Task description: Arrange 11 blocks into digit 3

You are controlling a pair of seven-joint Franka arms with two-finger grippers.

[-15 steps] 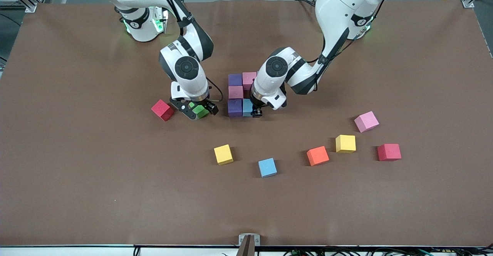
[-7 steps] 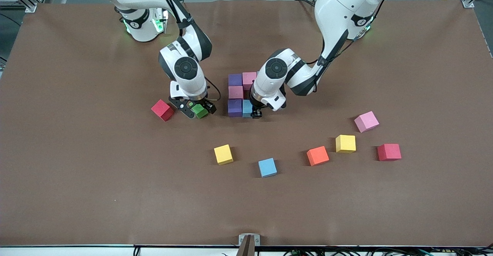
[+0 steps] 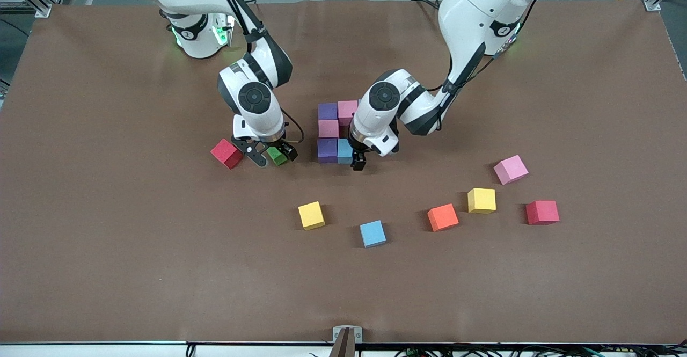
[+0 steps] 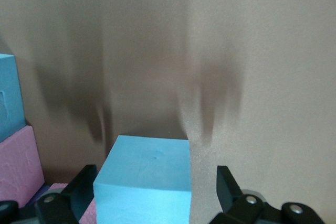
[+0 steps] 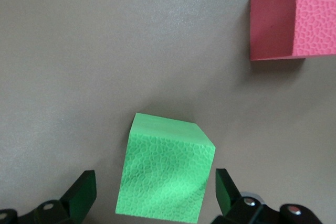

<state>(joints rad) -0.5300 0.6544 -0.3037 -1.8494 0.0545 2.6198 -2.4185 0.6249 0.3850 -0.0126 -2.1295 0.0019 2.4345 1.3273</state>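
A cluster of blocks sits mid-table: purple, pink, pink, purple and light blue. My left gripper stands open astride that light blue block, with a gap showing at one finger. Another light blue block and a pink one lie beside it. My right gripper is open around the green block, which rests on the table clear of both fingers.
Loose blocks lie nearer the front camera: yellow, light blue, orange, yellow, pink. One red cube sits toward the left arm's end. Another red cube is beside the green block.
My left gripper has opened, letting go of the light blue block at the cluster. My right hand has shifted slightly around the green block, which stayed put.
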